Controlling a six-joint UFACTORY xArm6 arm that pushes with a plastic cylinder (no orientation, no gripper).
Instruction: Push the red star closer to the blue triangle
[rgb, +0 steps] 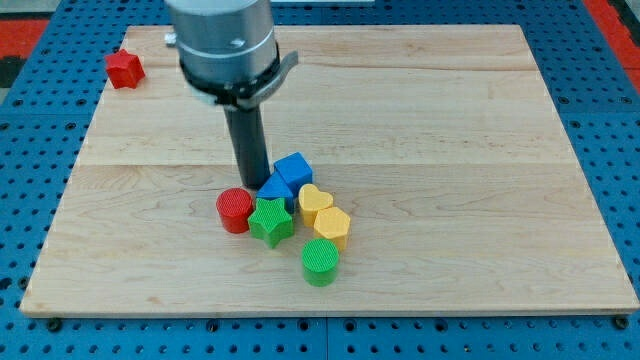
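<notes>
The red star lies at the view's top left corner, partly over the board's edge. The blue triangle sits in a cluster of blocks low in the middle of the board. My tip stands at the triangle's left side, just above the red cylinder, touching or nearly touching the triangle. The tip is far from the red star, down and to the right of it.
In the cluster: a blue cube, a green star, a yellow heart, a yellow hexagon-like block, a green cylinder. The wooden board rests on a blue pegboard table.
</notes>
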